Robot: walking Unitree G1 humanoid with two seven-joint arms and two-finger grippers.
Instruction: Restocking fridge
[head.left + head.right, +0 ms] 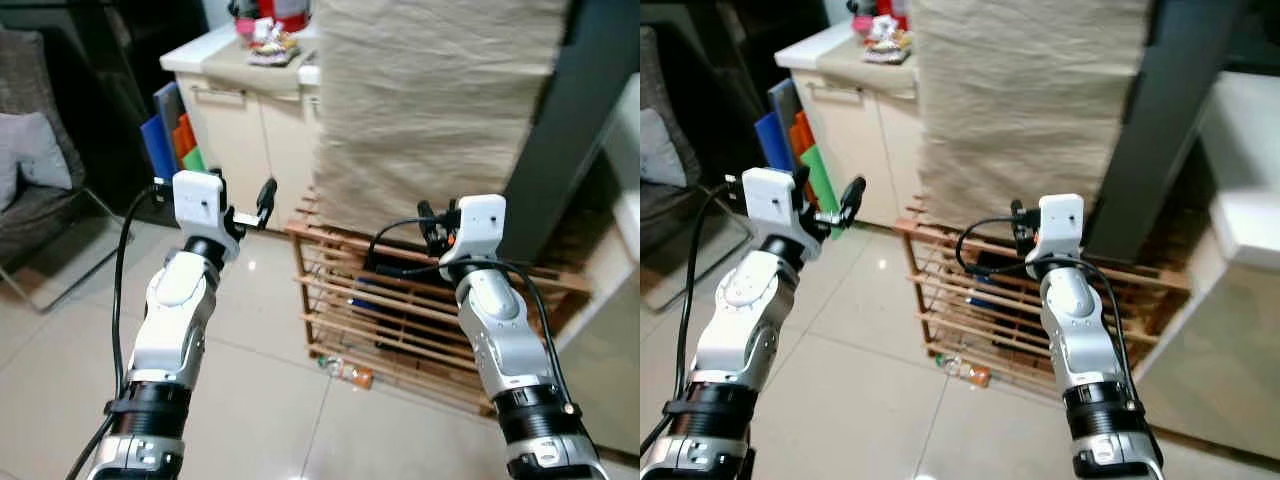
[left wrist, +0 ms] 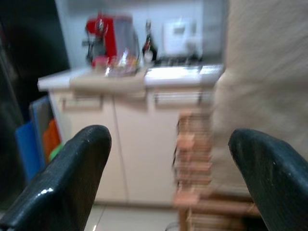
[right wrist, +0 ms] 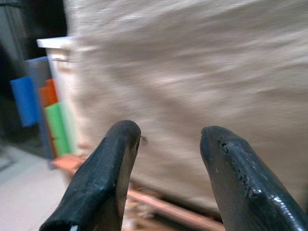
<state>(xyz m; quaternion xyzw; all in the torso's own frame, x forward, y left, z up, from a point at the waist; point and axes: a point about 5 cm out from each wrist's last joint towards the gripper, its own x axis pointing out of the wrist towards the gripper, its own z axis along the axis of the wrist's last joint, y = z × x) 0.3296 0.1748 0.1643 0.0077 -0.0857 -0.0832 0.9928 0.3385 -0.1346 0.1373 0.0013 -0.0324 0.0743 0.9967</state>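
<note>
Left eye view shows both arms raised over the tiled floor (image 1: 260,400), neither carrying anything; the left gripper (image 1: 262,203) points toward a cream cabinet (image 1: 255,140), the right gripper (image 1: 432,228) toward a wooden rack (image 1: 400,310) under a beige cloth (image 1: 430,100); a small bottle (image 1: 350,373) lies on the floor just beside the rack, likely stock for the fridge, light and rigid but round and apt to roll, best taken across its middle; no fridge can be made out for certain; left wrist view has the fingers (image 2: 72,178) spread wide with nothing between them, the bench (image 2: 139,77) with a red machine (image 2: 103,38) beyond; right wrist view has the fingers (image 3: 106,178) moderately parted, empty, facing the cloth.
</note>
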